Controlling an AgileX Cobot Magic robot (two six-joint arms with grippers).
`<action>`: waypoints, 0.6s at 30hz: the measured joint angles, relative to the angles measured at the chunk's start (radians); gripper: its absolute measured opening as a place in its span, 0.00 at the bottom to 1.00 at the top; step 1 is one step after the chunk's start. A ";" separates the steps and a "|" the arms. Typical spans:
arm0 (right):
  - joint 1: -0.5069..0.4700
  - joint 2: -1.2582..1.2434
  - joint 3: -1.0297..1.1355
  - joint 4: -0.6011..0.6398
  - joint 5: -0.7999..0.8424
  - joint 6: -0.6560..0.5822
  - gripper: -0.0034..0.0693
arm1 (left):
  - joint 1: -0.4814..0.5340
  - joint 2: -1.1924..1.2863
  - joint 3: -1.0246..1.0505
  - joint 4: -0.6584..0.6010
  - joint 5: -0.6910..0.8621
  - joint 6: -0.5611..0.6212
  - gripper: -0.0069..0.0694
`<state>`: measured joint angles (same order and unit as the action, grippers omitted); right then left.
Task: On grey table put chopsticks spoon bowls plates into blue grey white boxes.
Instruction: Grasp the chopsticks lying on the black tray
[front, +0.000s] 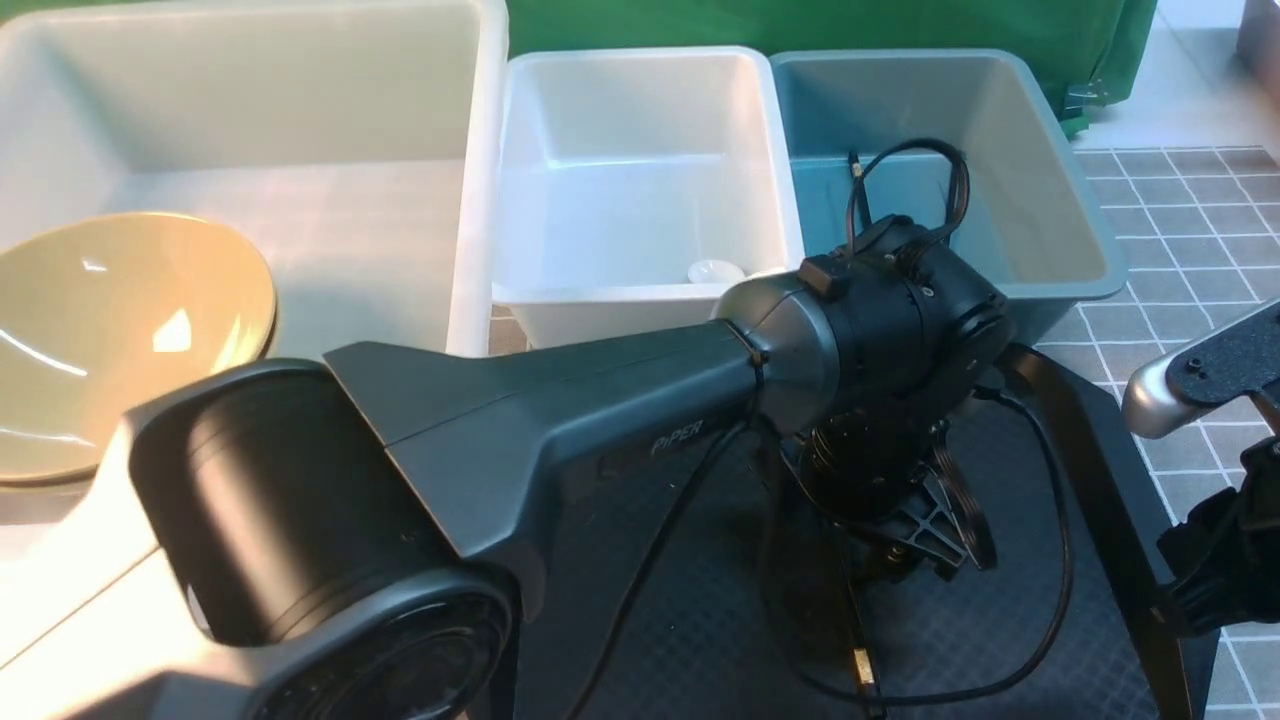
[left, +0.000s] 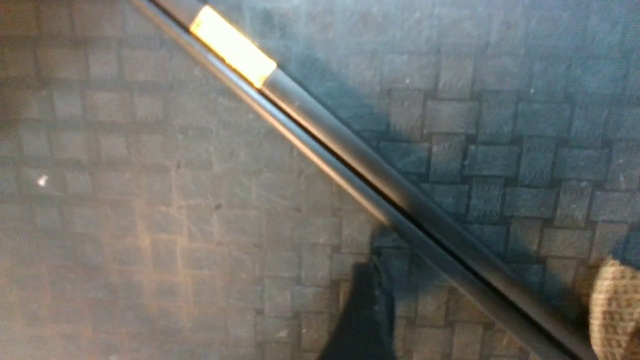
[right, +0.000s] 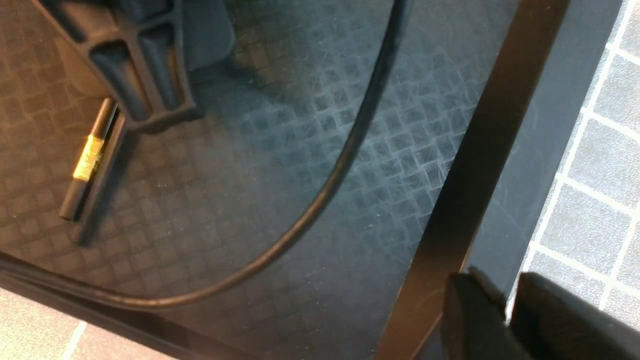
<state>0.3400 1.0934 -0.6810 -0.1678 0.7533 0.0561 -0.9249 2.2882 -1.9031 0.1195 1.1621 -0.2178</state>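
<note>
Two black chopsticks (left: 350, 150) with a gold band lie side by side on the black tray (front: 700, 620). My left gripper (left: 490, 310) is open and straddles them, with one finger on each side and neither touching. From the front, the left gripper (front: 905, 540) points down at the tray. One yellow bowl (front: 110, 330) rests in the big whitish box (front: 480, 180). In the white box (front: 640, 300) lies a small white piece (front: 715, 270), spoon or plate I cannot tell. The blue box (front: 1060, 200) holds black chopsticks with a gold band. My right gripper (right: 510, 300) hangs over the tray's edge, fingers a narrow gap apart, nothing between them.
The raised rim of the tray (right: 475, 165) runs beside the grey table (right: 600, 150). A black cable (right: 340, 165) loops over the tray near the chopsticks. The left arm's body (front: 500, 450) blocks much of the front view.
</note>
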 joint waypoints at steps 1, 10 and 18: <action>0.000 0.000 0.000 0.000 0.000 0.000 0.26 | -0.002 0.002 -0.001 0.009 0.007 0.000 0.60; 0.000 0.000 0.000 0.000 0.014 0.000 0.27 | 0.000 0.008 -0.004 0.076 0.041 0.002 0.12; 0.000 -0.001 0.000 0.000 0.019 0.000 0.28 | 0.000 -0.034 0.008 0.032 0.055 0.046 0.08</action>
<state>0.3400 1.0923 -0.6810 -0.1678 0.7726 0.0561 -0.9251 2.2541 -1.8948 0.1516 1.2167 -0.1722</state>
